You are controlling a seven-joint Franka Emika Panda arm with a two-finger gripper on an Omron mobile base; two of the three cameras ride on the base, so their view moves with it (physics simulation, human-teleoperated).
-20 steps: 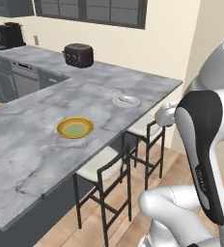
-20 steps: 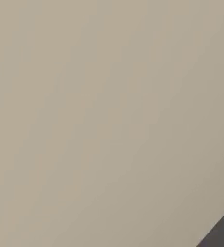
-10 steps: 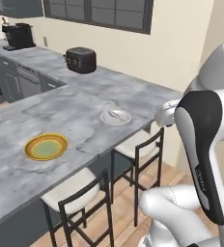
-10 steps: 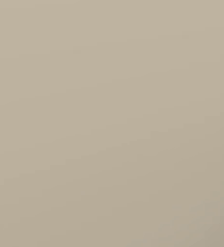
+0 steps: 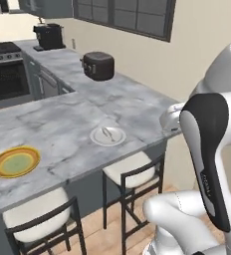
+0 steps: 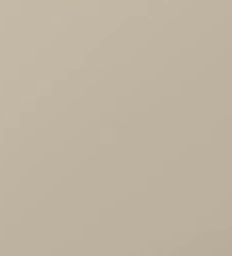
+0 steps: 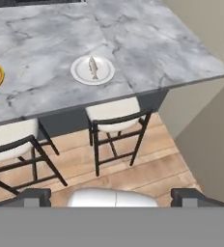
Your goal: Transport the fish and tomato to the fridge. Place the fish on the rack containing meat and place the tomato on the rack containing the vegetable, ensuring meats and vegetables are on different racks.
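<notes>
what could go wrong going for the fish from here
The fish is slim and lies flat on a small white plate, so the open tool may push it or shift the plate. Stools stand under the counter edge, which could block the base approach.

Grey-veined, polished-looking marble counter (image 7: pixel 147 43) at the hand view's top carries a smooth white plate (image 7: pixel 80 75) with the silvery fish (image 7: pixel 92 67), above matt black-framed stools (image 7: pixel 115 117) with cream seats on a wood-plank floor (image 7: pixel 133 171).
</notes>
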